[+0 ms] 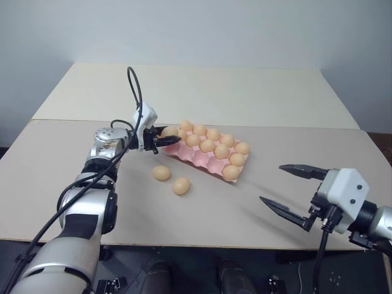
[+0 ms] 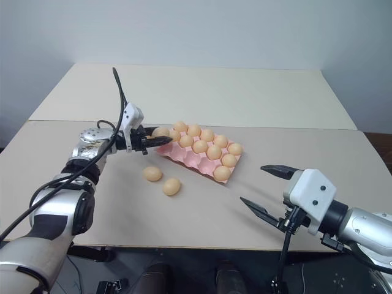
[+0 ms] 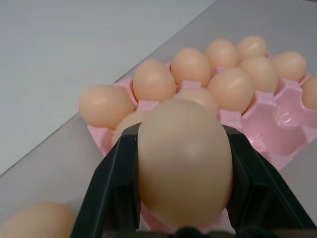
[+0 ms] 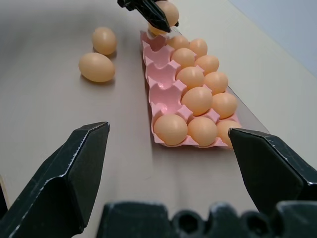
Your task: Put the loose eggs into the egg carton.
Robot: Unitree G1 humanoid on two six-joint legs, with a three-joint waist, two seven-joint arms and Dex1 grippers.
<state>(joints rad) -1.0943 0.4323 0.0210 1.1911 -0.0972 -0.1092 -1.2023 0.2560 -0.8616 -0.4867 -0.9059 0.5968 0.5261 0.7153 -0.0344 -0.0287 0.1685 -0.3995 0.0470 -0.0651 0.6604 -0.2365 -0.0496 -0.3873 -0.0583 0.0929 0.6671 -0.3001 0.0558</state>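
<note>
**Egg held at the carton's corner**

The left claw (image 1: 164, 139) is clamped on an egg (image 3: 184, 161) over the near-left corner of the pink egg carton (image 1: 199, 158). Two loose eggs (image 1: 162, 173) lie on the bench (image 1: 55, 159) below it (near the carton). The right claw (image 1: 293, 192) hangs apart, empty.

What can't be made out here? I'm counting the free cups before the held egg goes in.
- Left wrist view: the held egg and the left gripper hide the egg carton's nearest cups.
- Head views: that gripper covers the carton's near-left corner.
- Right wrist view: a loose egg lies clear; the carton's far end sits behind the held egg.
</note>
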